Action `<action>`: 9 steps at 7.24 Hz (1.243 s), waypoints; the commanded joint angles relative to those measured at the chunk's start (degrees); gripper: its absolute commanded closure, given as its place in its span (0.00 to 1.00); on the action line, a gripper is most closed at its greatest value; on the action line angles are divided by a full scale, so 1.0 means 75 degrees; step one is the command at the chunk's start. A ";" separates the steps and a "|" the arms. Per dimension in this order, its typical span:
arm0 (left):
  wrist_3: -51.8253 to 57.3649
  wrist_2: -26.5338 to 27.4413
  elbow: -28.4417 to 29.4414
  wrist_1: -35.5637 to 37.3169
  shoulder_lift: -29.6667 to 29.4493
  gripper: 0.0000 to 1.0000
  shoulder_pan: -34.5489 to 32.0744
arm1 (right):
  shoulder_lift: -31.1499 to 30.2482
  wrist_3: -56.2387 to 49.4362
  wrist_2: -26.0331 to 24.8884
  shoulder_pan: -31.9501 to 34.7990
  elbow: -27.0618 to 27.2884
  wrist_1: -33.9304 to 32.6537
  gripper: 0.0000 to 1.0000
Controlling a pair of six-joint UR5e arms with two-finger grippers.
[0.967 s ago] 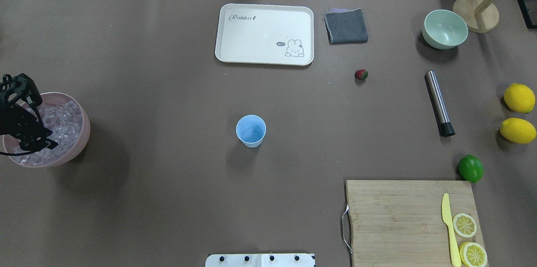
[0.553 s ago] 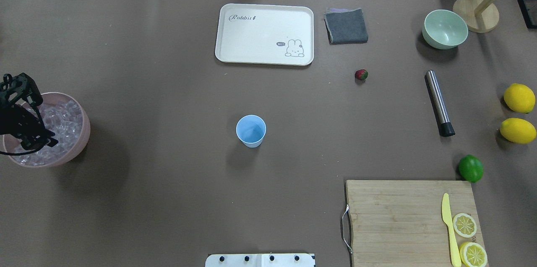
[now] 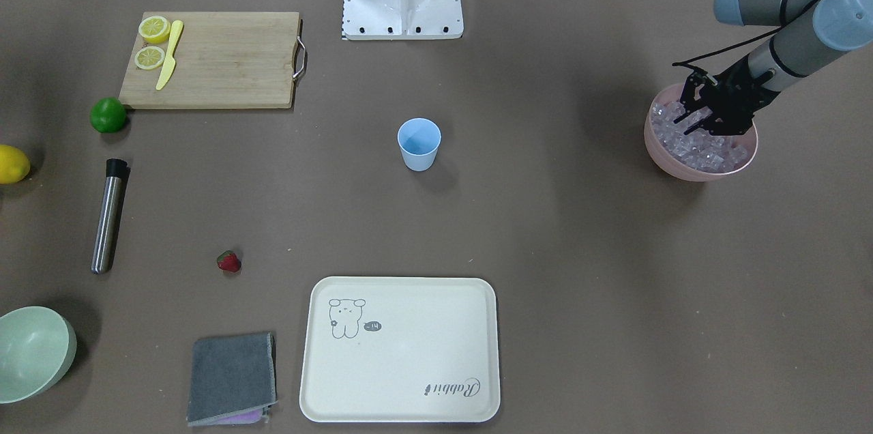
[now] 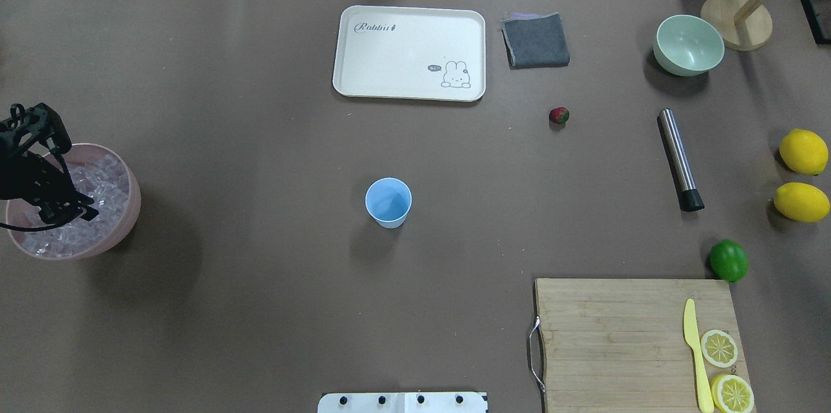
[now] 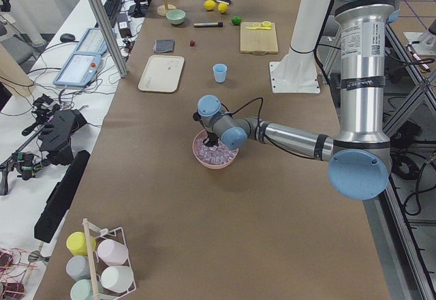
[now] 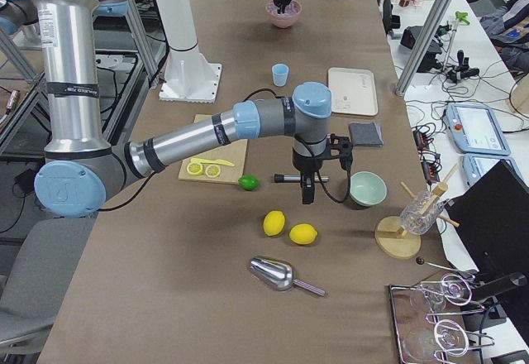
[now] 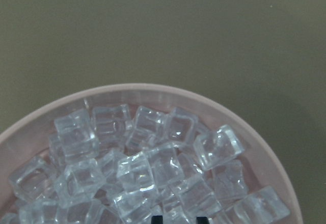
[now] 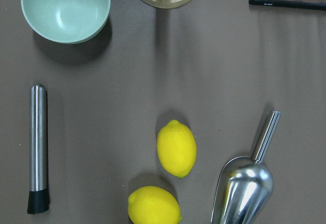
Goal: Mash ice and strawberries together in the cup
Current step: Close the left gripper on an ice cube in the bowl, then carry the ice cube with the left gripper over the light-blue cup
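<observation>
Left gripper (image 4: 65, 210) is held over the pink bowl (image 4: 126, 218), tips down among the ice (image 7: 135, 170) heaped in it. Fingertips are seen slightly apart; whether a cube is pinched cannot be told. Right gripper (image 6: 307, 192) is hung above the table, its spread not discernible. Cup (image 4: 388, 202) is set upright mid-table, with only its blue bottom seen inside. Strawberry (image 4: 559, 115) is left on the table, well apart from it.

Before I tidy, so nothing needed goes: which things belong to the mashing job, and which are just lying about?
Job: ice, pink bowl, cup, strawberry, probably the steel muddler.
Lying about: tray, grey cloth, green bowl, lemons, lime, cutting board, knife.
</observation>
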 commanded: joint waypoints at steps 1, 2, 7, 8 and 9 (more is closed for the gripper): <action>0.0028 -0.0046 0.0031 0.0175 -0.0236 1.00 -0.0422 | 0.0019 0.0058 0.0029 -0.0002 -0.0003 0.0000 0.00; 0.0028 -0.0069 0.0043 0.0269 -0.0388 1.00 -0.0599 | 0.0019 0.0058 0.0110 -0.0002 -0.0015 0.0000 0.00; -0.0124 -0.0491 0.0090 0.1391 -0.2283 1.00 -0.0847 | 0.0019 0.0058 0.0252 -0.0002 -0.0062 0.0000 0.00; -0.0495 -0.0503 0.0090 0.1813 -0.2833 1.00 -0.0788 | 0.0019 0.0058 0.0252 -0.0002 -0.0074 0.0000 0.00; -0.1207 -0.0514 0.0090 0.1840 -0.3268 1.00 -0.0579 | 0.0019 0.0058 0.0252 -0.0002 -0.0085 0.0000 0.00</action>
